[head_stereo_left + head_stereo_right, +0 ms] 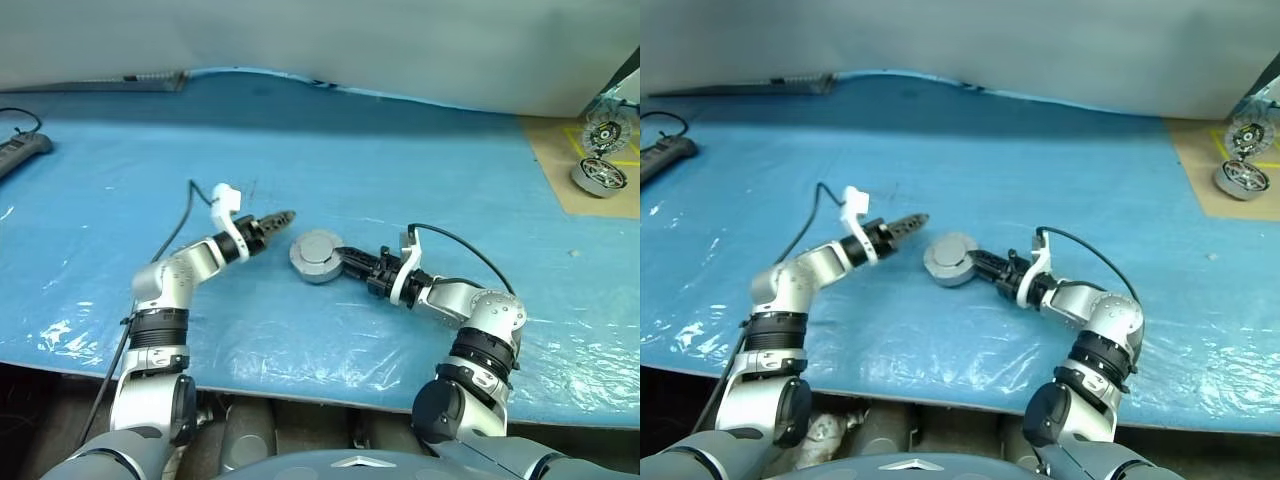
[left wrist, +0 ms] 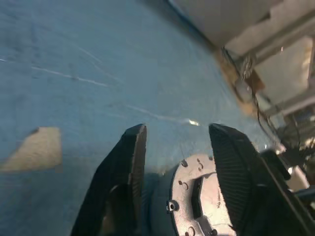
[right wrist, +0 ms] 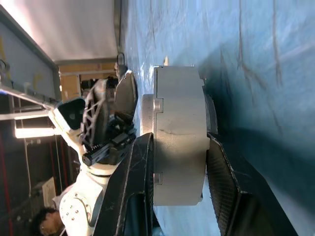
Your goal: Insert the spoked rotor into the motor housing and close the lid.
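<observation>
The motor housing [image 1: 317,262], a squat grey metal cup, is held mid-table above the blue sheet. The lid [image 1: 318,246] lies shut on top of it, plain grey face up. My right gripper [image 1: 341,259] reaches in level from the right and is shut on the housing. In the right wrist view its two fingers [image 3: 140,162] clamp the housing [image 3: 177,113] between them. My left gripper [image 1: 288,217] hovers just left of the housing, open and apart from it. In the left wrist view the housing [image 2: 197,201] shows between its spread fingers [image 2: 133,157]. The spoked rotor is hidden.
A second motor [image 1: 599,176] and a finned disc [image 1: 607,132] rest on a brown board at the far right. A power strip [image 1: 22,152] lies at the far left. The table's front edge [image 1: 300,375] runs just before the arms.
</observation>
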### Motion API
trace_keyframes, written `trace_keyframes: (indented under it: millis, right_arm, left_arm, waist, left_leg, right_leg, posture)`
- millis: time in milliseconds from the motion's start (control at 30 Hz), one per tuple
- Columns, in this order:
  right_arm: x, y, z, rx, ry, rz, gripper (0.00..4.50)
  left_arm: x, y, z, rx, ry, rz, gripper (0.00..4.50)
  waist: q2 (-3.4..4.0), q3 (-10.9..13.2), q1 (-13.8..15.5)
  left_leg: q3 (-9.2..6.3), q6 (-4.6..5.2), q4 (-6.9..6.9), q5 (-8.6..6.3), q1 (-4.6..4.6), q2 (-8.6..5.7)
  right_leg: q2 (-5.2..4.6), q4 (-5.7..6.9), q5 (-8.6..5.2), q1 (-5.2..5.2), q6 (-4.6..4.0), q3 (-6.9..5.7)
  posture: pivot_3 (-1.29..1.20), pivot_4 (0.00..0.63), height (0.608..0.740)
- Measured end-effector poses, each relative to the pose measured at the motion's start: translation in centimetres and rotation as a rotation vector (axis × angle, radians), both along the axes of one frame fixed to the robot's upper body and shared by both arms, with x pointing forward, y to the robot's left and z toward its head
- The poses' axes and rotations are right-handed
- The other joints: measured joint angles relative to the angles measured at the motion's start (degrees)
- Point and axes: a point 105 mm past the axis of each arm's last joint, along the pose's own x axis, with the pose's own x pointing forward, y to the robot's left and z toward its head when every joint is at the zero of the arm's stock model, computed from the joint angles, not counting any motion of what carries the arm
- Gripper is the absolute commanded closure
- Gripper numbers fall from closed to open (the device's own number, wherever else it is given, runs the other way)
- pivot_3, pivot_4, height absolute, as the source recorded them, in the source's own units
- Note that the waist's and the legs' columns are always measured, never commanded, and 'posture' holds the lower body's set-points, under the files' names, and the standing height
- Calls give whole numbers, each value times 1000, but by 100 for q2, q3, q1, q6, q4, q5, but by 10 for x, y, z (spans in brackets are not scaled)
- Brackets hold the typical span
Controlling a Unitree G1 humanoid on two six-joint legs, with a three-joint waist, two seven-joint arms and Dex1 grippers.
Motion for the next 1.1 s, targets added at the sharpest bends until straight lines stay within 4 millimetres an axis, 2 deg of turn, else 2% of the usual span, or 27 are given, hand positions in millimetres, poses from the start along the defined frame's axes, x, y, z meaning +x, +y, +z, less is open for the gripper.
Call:
trace_keyframes:
  millis: [133, 167, 367, 533, 633, 1100]
  right_arm:
    - [10, -3, 11, 1, -27, -39, 3369]
    - [14, -3, 15, 4, -37, -45, 3369]
    - [34, -1, 31, 20, -78, -92, 3369]
    - [46, 4, 36, 29, -84, -109, 3369]
    - [46, 10, 36, 38, -82, -93, 3369]
    - [40, 22, 53, 66, -121, -37, 3369]
  left_arm:
    - [-4, 14, -4, -223, 104, 92, 135]
    - [-6, 15, -7, -279, 135, 107, 0]
    - [-20, 3, -24, -460, 291, 137, 0]
    - [-27, -10, -14, -569, 294, 99, 0]
    - [-29, -14, -6, -608, 286, 82, 0]
    - [-27, -27, -12, -637, 331, 83, 0]
  waist:
    - [-1, 1, 5]
    - [-1, 1, 5]
    - [-3, 2, 5]
    - [-4, 2, 3]
    - [-4, 2, 2]
    - [-4, 2, 2]
  left_leg:
    - [-4, 0, 3, 0, -23, -5]
    - [-5, 0, 3, 0, -23, -5]
    - [-11, 0, 12, 0, -23, -1]
    - [-12, 0, 17, 0, -24, -1]
    - [-12, 0, 19, 0, -25, -2]
    - [-13, 1, 42, 0, -24, -2]
  right_leg:
    - [-3, -2, 1, -12, 1, -5]
    - [-2, -2, 1, -12, 1, -6]
    - [-2, 2, 2, -9, 3, -11]
    - [0, 3, 4, -9, 6, -10]
    - [0, 3, 4, -9, 8, -9]
    - [0, 9, 16, -4, 26, -6]
  posture:
    - [0, 150, 740]
    - [0, 150, 740]
    - [0, 150, 740]
    - [0, 150, 740]
    - [0, 150, 740]
    - [0, 150, 740]
